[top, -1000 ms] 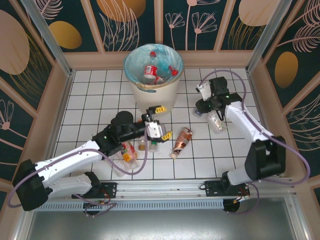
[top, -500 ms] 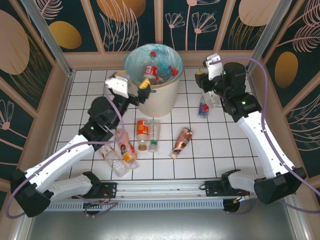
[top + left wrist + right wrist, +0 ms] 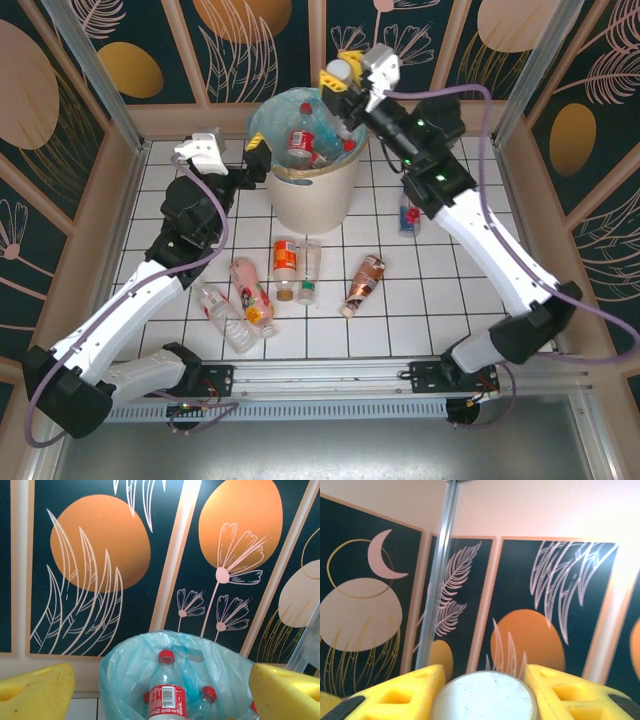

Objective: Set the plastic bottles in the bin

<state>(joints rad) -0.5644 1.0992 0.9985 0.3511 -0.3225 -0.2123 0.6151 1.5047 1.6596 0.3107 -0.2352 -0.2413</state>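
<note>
Left pincer [image 3: 258, 160] wide, nothing in it, beside the bin [image 3: 310, 205] | round cream bin, thin blue bag [image 3: 125, 670], clear bottles [image 3: 167, 692] inside | right pincer [image 3: 345, 78] squeezes a round-ended bottle [image 3: 338, 71] above the bin | more bottles [image 3: 285, 262] lie on the tiled floor [image 3: 450, 310]

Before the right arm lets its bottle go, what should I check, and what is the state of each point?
1. The right gripper is shut on the held bottle: ok.
2. The held bottle is over the opening of the bin: cannot tell; the top view puts it at the far rim.
3. The left gripper is open and empty: ok.
4. The left gripper is out of the drop path, beside the left rim: ok.
5. Room in the bin, bottles inside below the rim: ok.
6. Task finished: not ok, six bottles lie outside the bin.
</note>
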